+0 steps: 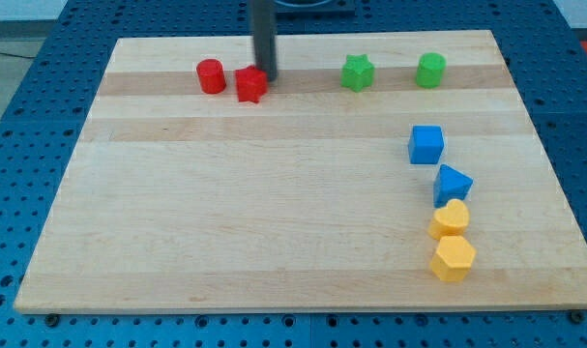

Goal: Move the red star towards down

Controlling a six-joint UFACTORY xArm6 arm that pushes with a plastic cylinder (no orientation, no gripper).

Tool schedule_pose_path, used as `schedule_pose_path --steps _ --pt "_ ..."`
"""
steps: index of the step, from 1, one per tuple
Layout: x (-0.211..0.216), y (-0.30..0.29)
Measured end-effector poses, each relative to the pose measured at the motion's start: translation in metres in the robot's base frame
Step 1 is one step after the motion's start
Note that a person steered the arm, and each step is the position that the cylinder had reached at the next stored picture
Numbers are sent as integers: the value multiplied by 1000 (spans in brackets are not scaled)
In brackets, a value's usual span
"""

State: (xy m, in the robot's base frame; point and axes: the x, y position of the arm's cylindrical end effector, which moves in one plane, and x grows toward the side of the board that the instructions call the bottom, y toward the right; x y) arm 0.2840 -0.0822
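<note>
The red star (pixel 250 84) lies near the view's top, left of centre, on the wooden board (pixel 274 213). My tip (pixel 267 76) is at the star's upper right edge, touching or almost touching it. The dark rod rises straight up out of the view's top. A red cylinder (pixel 211 75) stands just left of the star, a small gap apart.
A green star (pixel 357 72) and a green cylinder (pixel 430 70) sit along the top right. At the right a blue cube (pixel 426 144), a blue angular block (pixel 453 184), a yellow heart-like block (pixel 450 219) and a yellow hexagon (pixel 453 259) run downward in a column.
</note>
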Motion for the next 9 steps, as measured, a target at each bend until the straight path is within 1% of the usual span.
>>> schedule_pose_path --steps 1,2,3,4,5,6,7,8,9 --pt "-1 -44" --pt "-33 -46" --pt "-62 -97" --pt "-28 -114" --pt "-2 -54" --pt "28 -25" --pt "8 -24" --pt "35 -10" --pt "107 14"
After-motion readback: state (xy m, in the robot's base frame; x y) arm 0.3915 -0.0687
